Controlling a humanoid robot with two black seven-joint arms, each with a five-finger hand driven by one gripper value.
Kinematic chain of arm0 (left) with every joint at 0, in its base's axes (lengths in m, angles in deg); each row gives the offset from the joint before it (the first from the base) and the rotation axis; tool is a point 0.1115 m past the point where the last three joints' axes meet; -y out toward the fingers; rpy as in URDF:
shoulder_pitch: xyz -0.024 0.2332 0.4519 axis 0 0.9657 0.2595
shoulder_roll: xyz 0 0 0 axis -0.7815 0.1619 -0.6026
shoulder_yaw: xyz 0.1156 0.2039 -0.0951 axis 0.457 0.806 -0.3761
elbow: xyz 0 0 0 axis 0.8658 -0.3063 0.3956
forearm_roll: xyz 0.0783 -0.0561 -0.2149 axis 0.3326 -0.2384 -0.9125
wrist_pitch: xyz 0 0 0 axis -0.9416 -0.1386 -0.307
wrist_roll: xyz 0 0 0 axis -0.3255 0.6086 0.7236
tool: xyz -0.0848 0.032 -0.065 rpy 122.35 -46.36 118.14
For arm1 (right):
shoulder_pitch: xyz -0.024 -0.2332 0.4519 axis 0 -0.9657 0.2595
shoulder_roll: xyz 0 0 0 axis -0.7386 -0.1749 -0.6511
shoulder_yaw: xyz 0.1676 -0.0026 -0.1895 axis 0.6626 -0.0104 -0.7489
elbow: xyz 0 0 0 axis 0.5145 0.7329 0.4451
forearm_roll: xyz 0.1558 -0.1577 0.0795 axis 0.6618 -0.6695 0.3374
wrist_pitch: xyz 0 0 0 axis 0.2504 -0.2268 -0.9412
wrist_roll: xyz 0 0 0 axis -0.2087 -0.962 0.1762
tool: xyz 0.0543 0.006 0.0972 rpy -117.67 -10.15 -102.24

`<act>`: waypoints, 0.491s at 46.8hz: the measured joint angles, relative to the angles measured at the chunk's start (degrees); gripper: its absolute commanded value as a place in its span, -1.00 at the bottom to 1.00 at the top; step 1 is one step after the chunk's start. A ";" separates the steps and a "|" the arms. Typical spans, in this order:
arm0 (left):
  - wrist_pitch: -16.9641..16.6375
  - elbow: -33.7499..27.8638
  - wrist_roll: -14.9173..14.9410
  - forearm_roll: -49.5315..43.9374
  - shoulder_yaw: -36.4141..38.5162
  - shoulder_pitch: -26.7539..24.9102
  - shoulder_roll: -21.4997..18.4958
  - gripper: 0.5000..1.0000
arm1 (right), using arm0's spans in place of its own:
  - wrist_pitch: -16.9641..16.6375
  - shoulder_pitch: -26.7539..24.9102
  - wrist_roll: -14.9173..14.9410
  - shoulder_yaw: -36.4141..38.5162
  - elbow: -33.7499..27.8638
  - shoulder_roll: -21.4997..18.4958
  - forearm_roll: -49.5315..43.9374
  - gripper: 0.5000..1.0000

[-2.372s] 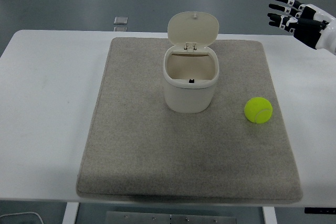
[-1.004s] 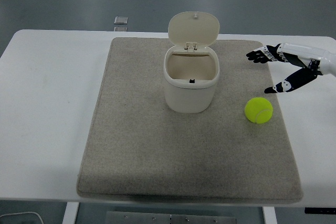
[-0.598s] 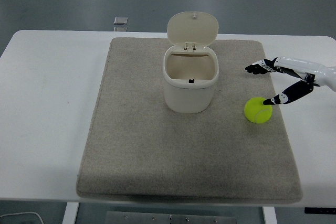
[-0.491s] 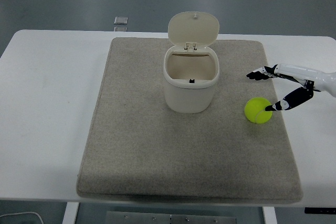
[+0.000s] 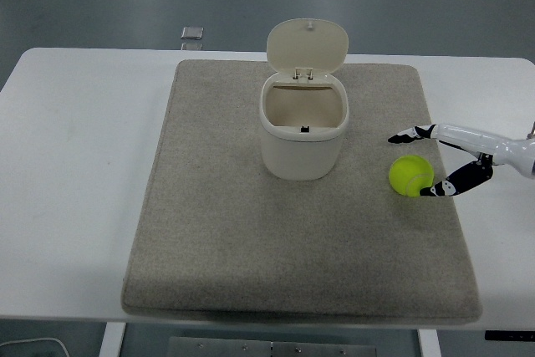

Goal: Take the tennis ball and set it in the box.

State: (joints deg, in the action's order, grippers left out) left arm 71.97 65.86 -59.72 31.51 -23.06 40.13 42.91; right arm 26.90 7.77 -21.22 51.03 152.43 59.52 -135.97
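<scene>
While the box (image 5: 303,127) stands open, lid up, mid-mat (image 5: 209,232) on your tabletop (image 5: 75,165), the ball (image 5: 410,175) sits on the mat to its right, near the mat's edge. Your right hand (image 5: 435,163) brackets the ball, fingers (image 5: 405,136) spread, thumb at its near-right side, not closed on it.

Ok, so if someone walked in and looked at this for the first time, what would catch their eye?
Probably the bright yellow tennis ball on the right side of the grey mat, with the right robot hand reaching in from the right edge, fingers spread around it but not closed. Next, the cream box near the mat's middle, its hinged lid standing open and nothing visible inside.
</scene>
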 measured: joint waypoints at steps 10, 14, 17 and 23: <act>-0.02 0.00 0.00 0.00 -0.03 -0.02 0.00 0.97 | 1.58 -0.13 0.00 -1.30 -0.07 -0.24 -1.12 0.51; -0.02 0.00 0.00 0.00 -0.04 -0.02 0.00 0.97 | 1.63 -0.15 0.00 -1.31 -0.07 -0.30 -1.23 0.47; 0.00 0.00 0.00 0.00 -0.05 0.00 0.00 0.97 | 1.71 -0.23 -0.02 -1.36 -0.13 -0.30 -1.23 0.37; 0.01 0.00 0.00 0.00 -0.02 0.00 0.00 0.97 | 1.76 -0.20 -0.08 -2.16 -0.35 -0.39 -1.27 0.22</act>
State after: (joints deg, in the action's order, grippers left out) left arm 71.98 65.86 -59.72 31.51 -23.08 40.13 42.91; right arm 28.66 7.57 -21.30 48.86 152.08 59.14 -137.25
